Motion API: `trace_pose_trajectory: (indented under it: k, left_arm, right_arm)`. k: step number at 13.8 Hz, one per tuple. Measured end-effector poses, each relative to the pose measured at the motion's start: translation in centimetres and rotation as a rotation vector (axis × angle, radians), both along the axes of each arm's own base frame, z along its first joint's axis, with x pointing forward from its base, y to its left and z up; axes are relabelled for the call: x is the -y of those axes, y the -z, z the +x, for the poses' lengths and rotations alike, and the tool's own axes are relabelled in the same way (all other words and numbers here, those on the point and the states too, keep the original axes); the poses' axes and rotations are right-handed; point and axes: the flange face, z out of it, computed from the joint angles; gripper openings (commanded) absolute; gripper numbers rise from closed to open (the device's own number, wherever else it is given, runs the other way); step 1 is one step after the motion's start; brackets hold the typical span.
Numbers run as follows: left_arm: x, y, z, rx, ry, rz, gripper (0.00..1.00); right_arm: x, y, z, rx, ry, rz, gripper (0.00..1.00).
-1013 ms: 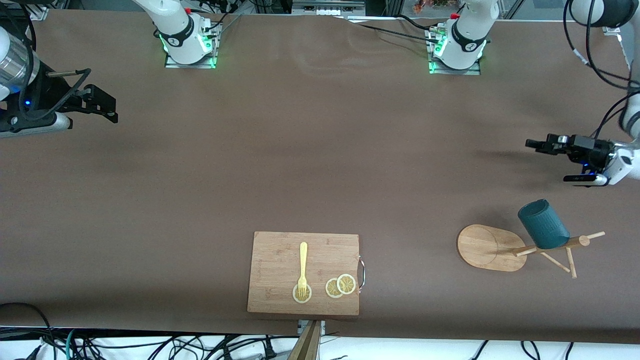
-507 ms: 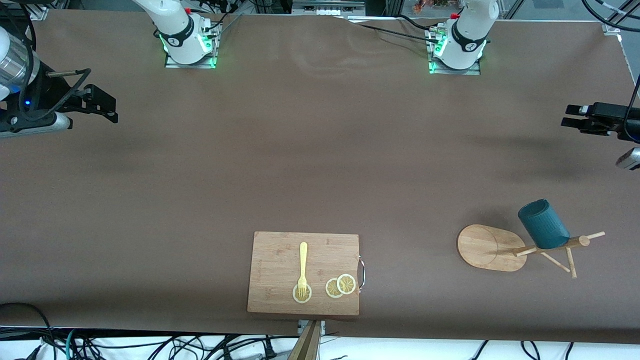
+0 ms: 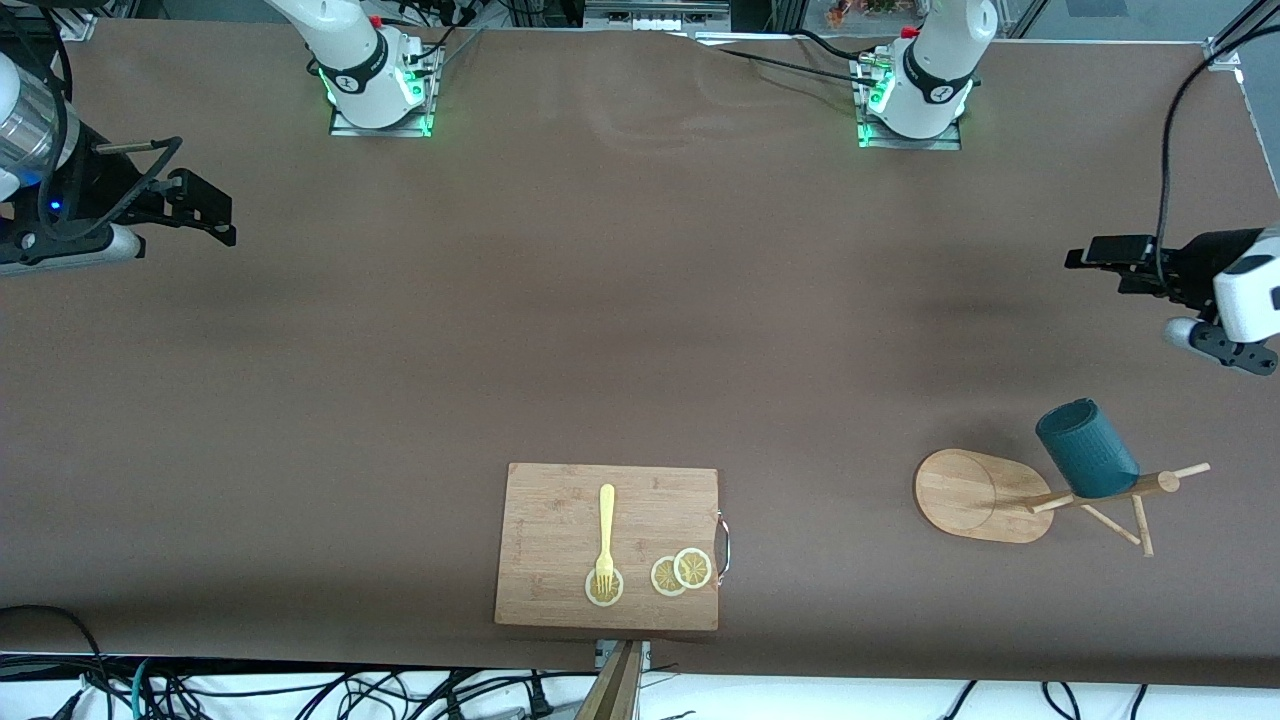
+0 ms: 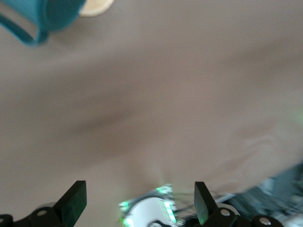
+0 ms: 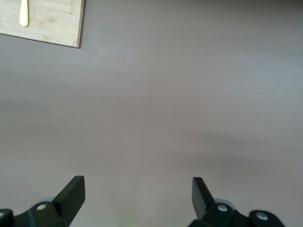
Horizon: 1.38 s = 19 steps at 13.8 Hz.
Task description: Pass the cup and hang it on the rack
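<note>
cup [image 3: 1086,447]: hung on a peg of the rack [image 3: 985,495], lower right of the frame.
left gripper [image 3: 1085,254]: held over bare table, right edge of the frame, fingers spread, nothing held.
right gripper [image 3: 215,212]: parked at the upper left, spread, empty; that arm waits.
step: judged done; the retreat is best made clear of the pegs.
board [image 3: 560,545]: bottom centre, untouched.

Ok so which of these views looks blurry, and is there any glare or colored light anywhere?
The left wrist view is smeared, the cup soft-edged; the right wrist view is sharper, the cutting board showing its grain; the front view is evenly lit, with green lights glowing at both arm bases and soft shadows on the table.
</note>
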Motion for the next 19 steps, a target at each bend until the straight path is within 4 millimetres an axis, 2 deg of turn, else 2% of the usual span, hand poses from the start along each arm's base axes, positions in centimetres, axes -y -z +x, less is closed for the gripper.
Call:
trace_pose_trajectory:
  k: [2, 5, 8, 10, 14, 19]
  left_arm:
    - [1.7, -2.4, 0.6, 0.083, 0.043, 0.088, 1.0]
    - [1.0, -5.5, 0.9, 0.212, 0.033, 0.139, 1.0]
    - [0.0, -10.1, -0.7, 0.293, -0.043, 0.21, 1.0]
    - [0.5, -11.6, -1.9, 0.28, -0.175, 0.243, 1.0]
    - [3.7, -10.7, -1.9, 0.245, -0.21, 0.251, 1.0]
    - [4.0, -9.8, -1.5, 0.228, -0.205, 0.252, 1.0]
  right_arm:
    - [0.0, 0.0, 0.0, 0.0, 0.0, 0.0, 1.0]
    - [0.0, 0.0, 0.0, 0.0, 0.0, 0.0, 1.0]
    - [0.0, 0.0, 0.0, 0.0, 0.0, 0.0, 1.0]
    - [0.0, 0.0, 0.0, 0.0, 0.0, 0.0, 1.0]
    - [0.0, 0.0, 0.0, 0.0, 0.0, 0.0, 1.0]
    - [0.0, 0.0, 0.0, 0.0, 0.0, 0.0, 1.0]
